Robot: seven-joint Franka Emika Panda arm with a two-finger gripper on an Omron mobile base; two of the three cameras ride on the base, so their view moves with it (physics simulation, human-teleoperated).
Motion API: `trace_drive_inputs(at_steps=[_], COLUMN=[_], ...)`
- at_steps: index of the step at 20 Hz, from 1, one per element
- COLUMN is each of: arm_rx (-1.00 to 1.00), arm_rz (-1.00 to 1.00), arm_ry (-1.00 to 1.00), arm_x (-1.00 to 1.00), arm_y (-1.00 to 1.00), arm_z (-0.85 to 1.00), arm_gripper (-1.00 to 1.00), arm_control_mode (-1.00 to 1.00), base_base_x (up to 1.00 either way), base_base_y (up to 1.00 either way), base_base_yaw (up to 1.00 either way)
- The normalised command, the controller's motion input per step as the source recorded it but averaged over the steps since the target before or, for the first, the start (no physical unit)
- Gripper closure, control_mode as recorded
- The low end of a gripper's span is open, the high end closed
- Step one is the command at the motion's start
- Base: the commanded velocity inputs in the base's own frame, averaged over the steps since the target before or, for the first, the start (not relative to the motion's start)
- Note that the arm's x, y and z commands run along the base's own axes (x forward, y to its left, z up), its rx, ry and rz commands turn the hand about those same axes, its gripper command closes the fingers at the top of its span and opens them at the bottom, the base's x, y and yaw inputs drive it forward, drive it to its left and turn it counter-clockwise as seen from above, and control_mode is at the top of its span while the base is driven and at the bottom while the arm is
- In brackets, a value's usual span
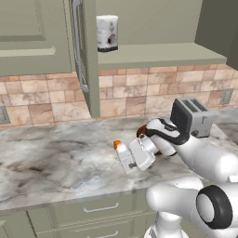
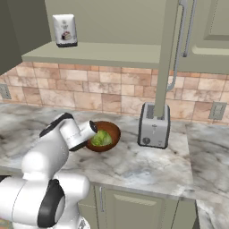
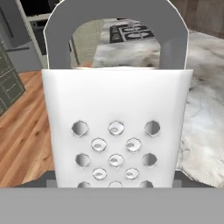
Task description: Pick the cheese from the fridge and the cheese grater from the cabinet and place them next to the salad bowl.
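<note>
Grater: the cheese grater [image 3: 116, 131] is seen close up in the hand view as a white tapered box with rows of round punched holes and a grey loop handle; in the left base view it lies tilted just above the counter [image 1: 56, 158] at the hand.
Gripper: the gripper [image 1: 132, 160] is spread wide around the grater, which is held between the fingers.
Cheese: a small orange wedge, the cheese [image 1: 116, 144], is seen touching the grater's far end.
Bowl: the round brown wooden salad bowl [image 2: 112, 129] with green lettuce [image 2: 102, 138] is shown in the right base view, partly hidden by the arm.
Surroundings: a boxy silver toaster [image 2: 154, 126] stands beside the bowl; a white canister [image 1: 107, 33] sits on the shelf of the open sage-green cabinet [image 1: 86, 56].
Counter: mottled grey marble, backed by tan stone tiles [image 1: 51, 97].
</note>
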Motion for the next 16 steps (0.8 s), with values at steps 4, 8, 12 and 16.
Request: trace_drive_inputs(at_steps=[4, 8, 12, 16], arm_rx=[0.00, 0.00, 0.00, 0.00], arm_rz=[0.11, 0.09, 0.02, 0.00], arm_ry=[-0.05, -0.05, -0.05, -0.03], arm_x=[0.13, 0.13, 0.20, 0.23], arm_y=[0.07, 0.01, 0.01, 0.00], arm_z=[-0.31, -0.30, -0.25, -0.21], arm_gripper=[1.00, 1.00, 1.00, 1.00], arm_control_mode=[-1.00, -1.00, -1.00, -1.00], base_base_x=[0.00, 0.00, 0.00, 0.00], base_base_y=[0.00, 0.00, 0.00, 0.00], base_base_yaw=[0.00, 0.00, 0.00, 0.00])
